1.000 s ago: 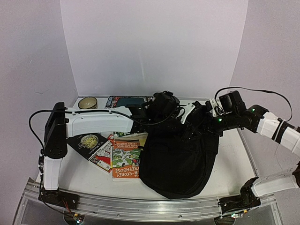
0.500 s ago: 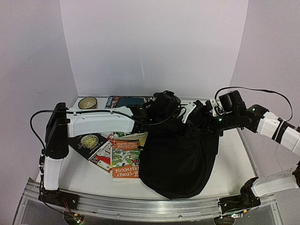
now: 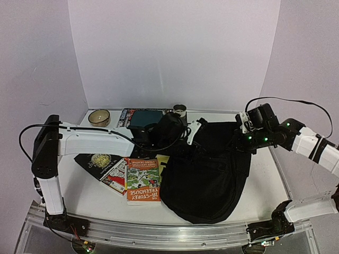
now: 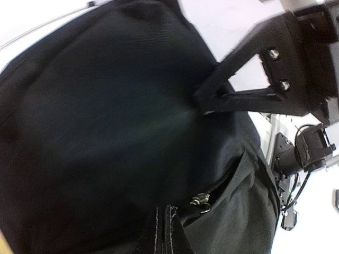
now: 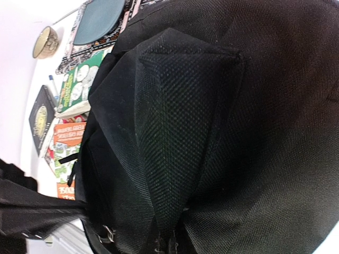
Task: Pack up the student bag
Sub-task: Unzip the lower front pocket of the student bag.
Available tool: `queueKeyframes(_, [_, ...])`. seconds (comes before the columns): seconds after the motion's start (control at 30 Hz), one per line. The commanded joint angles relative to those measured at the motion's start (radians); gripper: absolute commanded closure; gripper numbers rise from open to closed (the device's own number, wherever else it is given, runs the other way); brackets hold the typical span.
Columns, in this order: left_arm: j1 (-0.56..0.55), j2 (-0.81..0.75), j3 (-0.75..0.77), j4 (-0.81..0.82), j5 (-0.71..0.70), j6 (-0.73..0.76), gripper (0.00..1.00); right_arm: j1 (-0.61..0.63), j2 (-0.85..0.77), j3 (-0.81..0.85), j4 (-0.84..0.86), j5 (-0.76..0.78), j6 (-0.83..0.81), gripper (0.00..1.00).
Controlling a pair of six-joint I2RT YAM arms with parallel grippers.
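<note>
On the table (image 3: 265, 174), just right of the books (image 3: 142, 180), lies the student bag (image 3: 204, 174), black and floppy. I think its soft cloth will sag and fold when lifted, so the firmer far rim seems the best place to take hold. Both grippers are short of that rim: the left gripper (image 3: 192, 133) touches the cloth, and the right gripper (image 3: 237, 142) is by a raised fold. I cannot tell how open either is, or whether it grips anything.

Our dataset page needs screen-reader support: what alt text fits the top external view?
A large black student bag lies on a white table, with the left arm and right arm reaching to its middle. Books lie left of it; a bowl sits at the back.
</note>
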Motion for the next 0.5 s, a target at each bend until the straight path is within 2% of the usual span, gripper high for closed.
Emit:
queueKeyframes(0.0, [0.042, -0.120, -0.105, 0.022, -0.127, -0.068, 1.00, -0.010, -0.039, 0.039, -0.031, 0.153, -0.057, 1.00])
queueKeyframes(0.17, [0.077, -0.212, -0.251, 0.020, -0.206, -0.113, 1.00, -0.065, -0.056, 0.011, -0.066, 0.214, -0.085, 1.00])
queueKeyframes(0.33, [0.127, -0.292, -0.378, 0.014, -0.273, -0.138, 1.00, -0.156, -0.074, -0.030, -0.079, 0.165, -0.087, 1.00])
queueKeyframes(0.47, [0.153, -0.316, -0.420, 0.011, -0.290, -0.136, 1.00, -0.166, -0.075, -0.052, -0.079, 0.132, -0.102, 1.00])
